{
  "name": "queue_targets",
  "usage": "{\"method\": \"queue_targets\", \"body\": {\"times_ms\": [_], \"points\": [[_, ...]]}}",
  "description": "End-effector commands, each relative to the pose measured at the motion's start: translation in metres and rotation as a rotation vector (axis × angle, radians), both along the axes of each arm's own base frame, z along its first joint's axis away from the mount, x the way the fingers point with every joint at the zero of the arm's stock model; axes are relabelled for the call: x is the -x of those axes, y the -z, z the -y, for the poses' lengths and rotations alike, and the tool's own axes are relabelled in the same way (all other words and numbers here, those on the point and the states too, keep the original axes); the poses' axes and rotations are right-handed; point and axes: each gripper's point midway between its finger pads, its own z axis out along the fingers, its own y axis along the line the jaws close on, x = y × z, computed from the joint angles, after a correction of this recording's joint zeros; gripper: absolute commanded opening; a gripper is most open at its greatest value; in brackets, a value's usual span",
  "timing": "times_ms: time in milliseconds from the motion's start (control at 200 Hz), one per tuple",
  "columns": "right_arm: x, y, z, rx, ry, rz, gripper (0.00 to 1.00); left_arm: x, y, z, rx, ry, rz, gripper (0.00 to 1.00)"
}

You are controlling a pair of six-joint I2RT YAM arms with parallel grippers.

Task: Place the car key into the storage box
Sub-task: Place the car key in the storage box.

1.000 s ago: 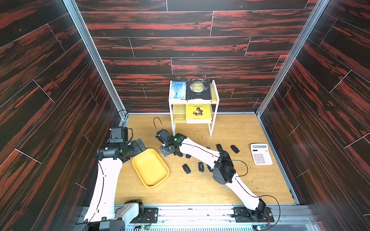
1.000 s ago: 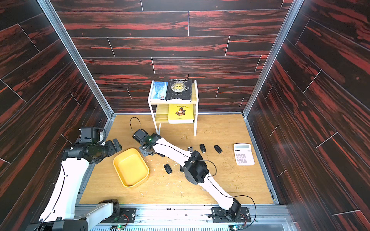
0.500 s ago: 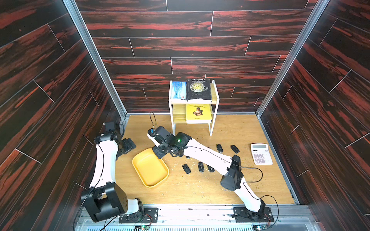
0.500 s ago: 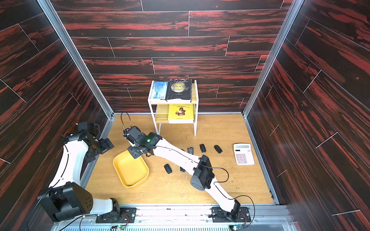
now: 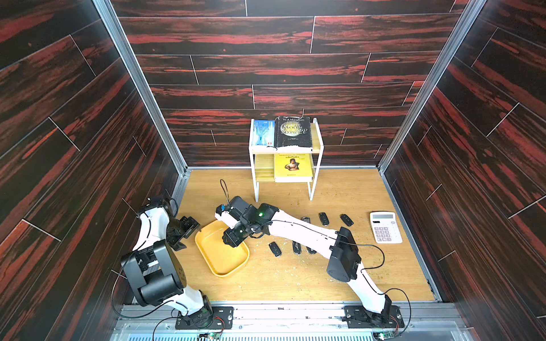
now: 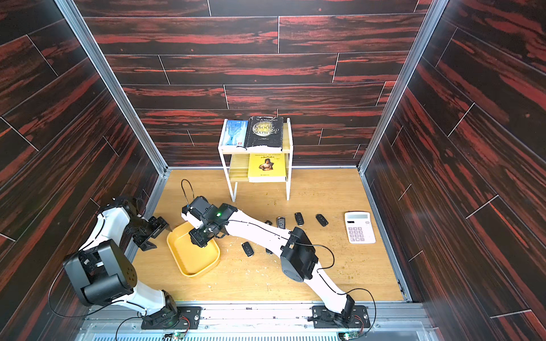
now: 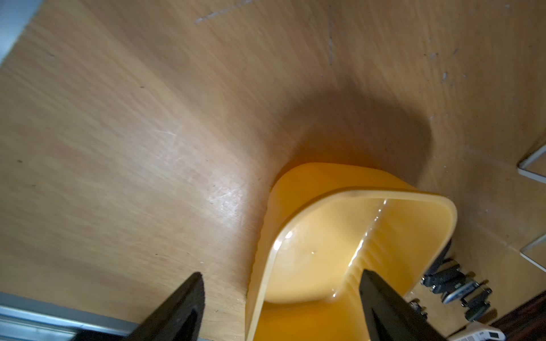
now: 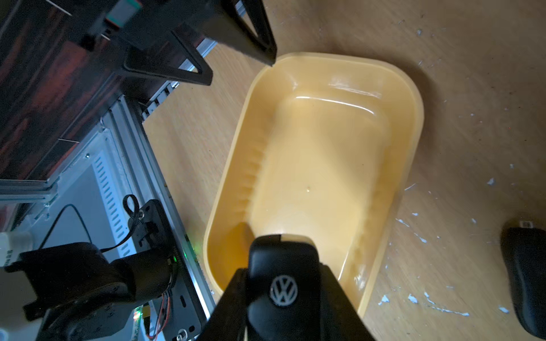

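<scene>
wrist view alone shows car key [image 8: 283, 290] pinched by right end effector [image 8: 282, 267]; left end effector [image 7: 280, 273] spread.

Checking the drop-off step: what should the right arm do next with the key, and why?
Probably open the jaws of the right gripper: the car key it grips hangs over the yellow tray, inside its rim, so letting go should drop it in.
</scene>
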Motion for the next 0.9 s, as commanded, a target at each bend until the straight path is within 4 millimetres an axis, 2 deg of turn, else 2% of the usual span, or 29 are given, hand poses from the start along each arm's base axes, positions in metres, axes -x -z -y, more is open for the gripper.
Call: {"method": "queue_targets", "body": {"times_ms": [0,296,376,711,892], "points": [[0.007,-0.006,-0.02,-0.081,-0.041,-0.039,0.35,-0.009,-0.004,0.01,0.071,0.006,0.05,0.85],[0.01,0.028,-0.035,-0.057,-0.07,-0.106,0.35,-0.008,0.026,0.009,0.098,0.014,-0.019,0.71],[0.009,0.038,-0.036,-0.043,-0.065,-0.113,0.35,-0.009,0.032,0.009,0.105,0.013,-0.027,0.64],[0.008,0.081,-0.041,0.011,-0.061,-0.144,0.35,-0.008,0.038,0.007,0.099,0.013,-0.044,0.63],[-0.003,0.101,-0.042,0.043,-0.036,-0.1,0.35,-0.007,0.04,0.008,0.099,0.016,-0.049,0.63]]}}
